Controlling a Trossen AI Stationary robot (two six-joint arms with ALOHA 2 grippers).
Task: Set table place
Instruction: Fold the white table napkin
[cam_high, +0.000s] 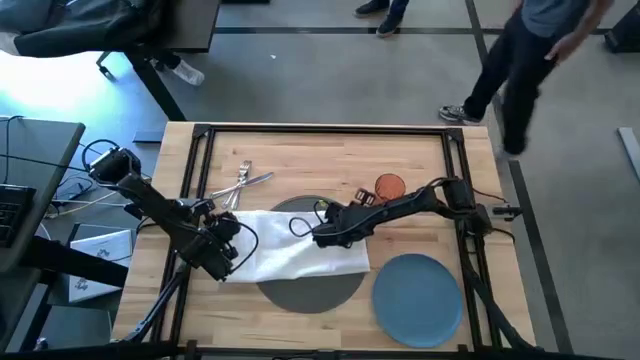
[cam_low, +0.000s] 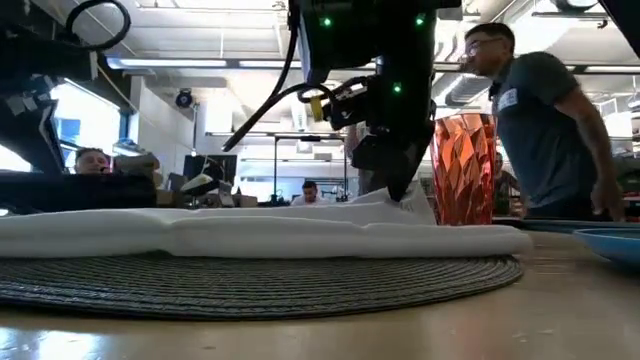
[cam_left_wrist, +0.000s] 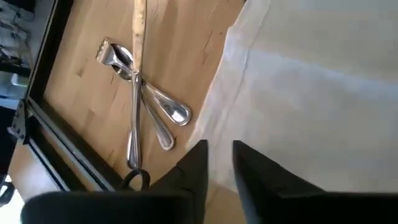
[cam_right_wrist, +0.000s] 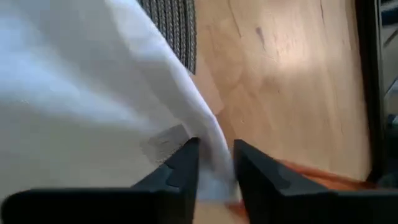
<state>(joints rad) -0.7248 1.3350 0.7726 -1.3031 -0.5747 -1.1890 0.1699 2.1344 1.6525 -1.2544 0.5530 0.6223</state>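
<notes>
A white folded napkin (cam_high: 300, 250) lies across the round dark grey woven place (cam_high: 312, 290) on the wooden table (cam_high: 420, 150). My right gripper (cam_high: 322, 237) stands over the napkin's far right part, open around the cloth's edge. At the napkin's left near corner, my left gripper (cam_high: 226, 262) is open over its edge (cam_left_wrist: 219, 165). Cutlery (cam_high: 245, 185) lies at the far left, an orange glass (cam_high: 388, 187) stands behind the place, and a blue plate (cam_high: 418, 298) sits to the near right. My left gripper holds its two fingers apart above the napkin's left edge (cam_left_wrist: 214, 140), coming from the table's left, slanting down. The cloth lies flat on the table and the place beyond the fingers. My right gripper holds its two fingers apart around the napkin's far right edge (cam_right_wrist: 208, 134), pointing down from above. The cloth there is drawn up into a small peak (cam_low: 405, 205); the napkin's other parts rest on the place.
The glass (cam_low: 462, 165) stands close behind the right gripper. The black frame (cam_high: 200, 150) edges the table. People stand and walk in the room beyond the far edge. Bare wood shows between the cutlery and the glass.
</notes>
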